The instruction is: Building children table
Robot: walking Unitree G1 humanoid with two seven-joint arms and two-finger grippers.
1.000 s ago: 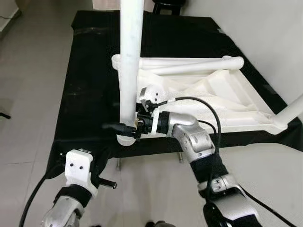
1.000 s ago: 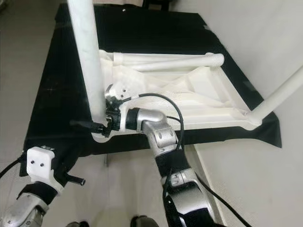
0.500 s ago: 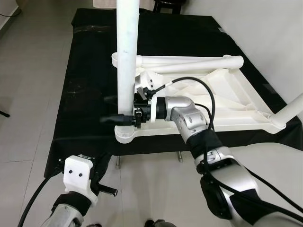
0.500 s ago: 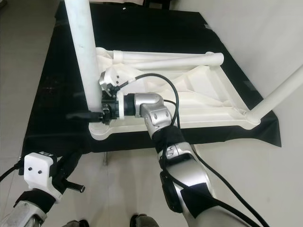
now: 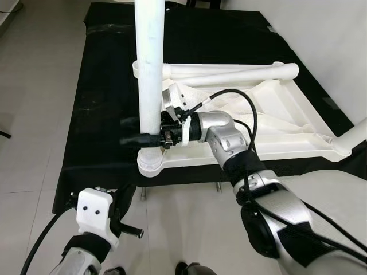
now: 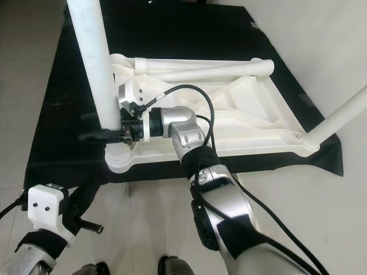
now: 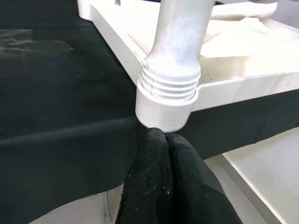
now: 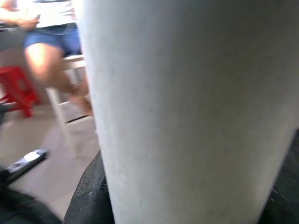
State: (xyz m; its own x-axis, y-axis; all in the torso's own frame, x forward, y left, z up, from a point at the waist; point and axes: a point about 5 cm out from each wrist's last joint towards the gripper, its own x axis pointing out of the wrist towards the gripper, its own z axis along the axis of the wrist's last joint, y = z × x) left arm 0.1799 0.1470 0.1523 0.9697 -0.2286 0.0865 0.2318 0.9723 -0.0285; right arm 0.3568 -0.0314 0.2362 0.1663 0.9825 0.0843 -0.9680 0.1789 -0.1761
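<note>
Right gripper (image 5: pixel 143 132): we see our two black fingers reaching either side of the upright white leg (image 5: pixel 148 69) just above its base, centre-left of the left eye frame; they are pinching the leg between them; in the right wrist view the leg's pale surface fills the middle with a dark finger on each side.
Left gripper (image 7: pixel 166 140): fingers pressed together on nothing; it hangs low at the lower left of the head views, below the table edge; its tips point up at the socket.
Task thing: the white children's tabletop (image 5: pixel 275 123) lies upside down on the black cloth (image 5: pixel 103 97), centre to right of frame; the leg stands in the near-left corner socket (image 7: pixel 166 100), its threaded collar showing above the socket rim.
Other legs: one lies flat along the far edge of the tabletop (image 5: pixel 229 71); another rises from the right corner (image 5: pixel 358 132).
Step in hand: we judge this to be seating the leg into its socket, most likely by twisting.
Next move: calls for a firm hold and a turn about the leg's own axis, keeping it upright so the threads do not cross; several ridges look unseated.
Change from the earlier frames: our right gripper has barely moved; our left arm sits in about the same place in frame; the whole view has shifted slightly, so the camera has moved.
</note>
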